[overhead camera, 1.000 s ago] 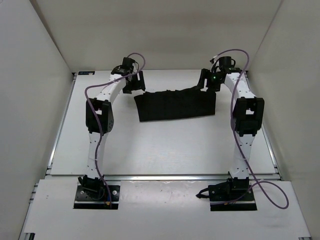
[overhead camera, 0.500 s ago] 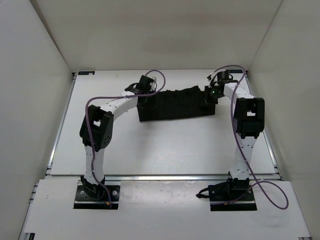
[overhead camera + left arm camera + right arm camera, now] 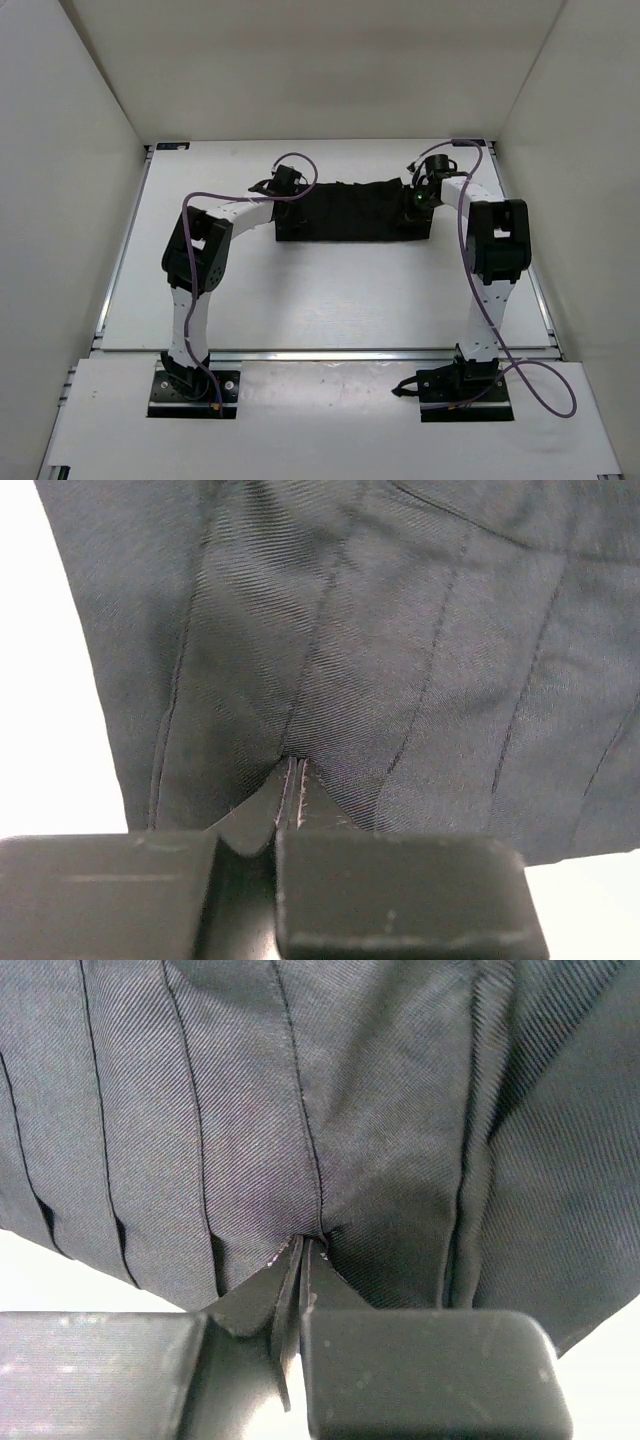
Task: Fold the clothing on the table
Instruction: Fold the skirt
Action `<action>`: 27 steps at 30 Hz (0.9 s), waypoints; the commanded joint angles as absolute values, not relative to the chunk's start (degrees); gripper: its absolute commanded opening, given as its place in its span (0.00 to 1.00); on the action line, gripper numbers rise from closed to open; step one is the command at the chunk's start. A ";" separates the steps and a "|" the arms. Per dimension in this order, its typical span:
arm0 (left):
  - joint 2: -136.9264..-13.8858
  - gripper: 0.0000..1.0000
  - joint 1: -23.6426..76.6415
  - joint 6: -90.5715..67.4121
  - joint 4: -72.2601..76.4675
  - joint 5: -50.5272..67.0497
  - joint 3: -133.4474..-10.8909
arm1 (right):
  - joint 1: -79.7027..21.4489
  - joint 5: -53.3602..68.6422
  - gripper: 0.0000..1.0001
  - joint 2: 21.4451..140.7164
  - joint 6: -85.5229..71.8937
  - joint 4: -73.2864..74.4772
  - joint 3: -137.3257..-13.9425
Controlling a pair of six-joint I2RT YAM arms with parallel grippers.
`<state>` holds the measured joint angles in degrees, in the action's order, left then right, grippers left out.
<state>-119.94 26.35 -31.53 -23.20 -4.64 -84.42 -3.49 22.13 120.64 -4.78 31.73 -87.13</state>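
Observation:
The black clothing lies as a wide band across the far half of the white table. My left gripper is by its near left corner and my right gripper by its near right corner. In the left wrist view the left gripper is shut, its tips pinching a pucker of the ribbed clothing. The right wrist view shows the same: the right gripper is shut on a gathered fold of the clothing. The fabric under both grippers is hidden.
White walls enclose the table on three sides. A silver rail runs along the near edge, in front of the arm bases. Purple cables loop off both arms. Bare table shows beside the clothing's edge.
The left arm swung right onto the clothing's near left corner and the right arm dropped onto the near right corner. Both grippers went from open to shut, pinching fabric.

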 commanded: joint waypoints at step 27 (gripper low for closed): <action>-89.12 0.57 28.13 -26.46 -41.66 -3.16 -65.03 | -11.96 19.43 0.63 89.22 -14.24 39.90 -63.63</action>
<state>-92.01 28.97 -28.34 -40.27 -4.10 -61.56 -13.67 19.88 92.86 -13.41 39.03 -60.71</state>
